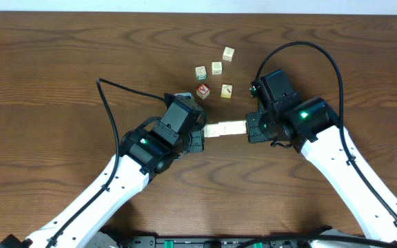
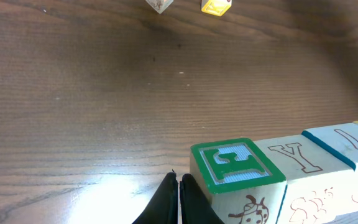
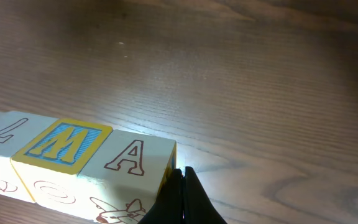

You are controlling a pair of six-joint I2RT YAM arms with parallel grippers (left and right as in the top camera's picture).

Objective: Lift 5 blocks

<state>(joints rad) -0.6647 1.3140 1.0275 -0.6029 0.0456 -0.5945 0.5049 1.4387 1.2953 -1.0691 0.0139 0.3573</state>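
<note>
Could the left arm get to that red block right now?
Probably yes: the red block lies close to the left gripper, with only bare table between. But that gripper is shut, set against the block row's end.

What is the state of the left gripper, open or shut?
Shut. The left gripper has its two black fingers pressed together beside the green-framed block.

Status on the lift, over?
Both shut: left gripper, right gripper, tips at the row's ends. Between them, five-block row; lifted off the table. Other loose blocks lie apart.
</note>
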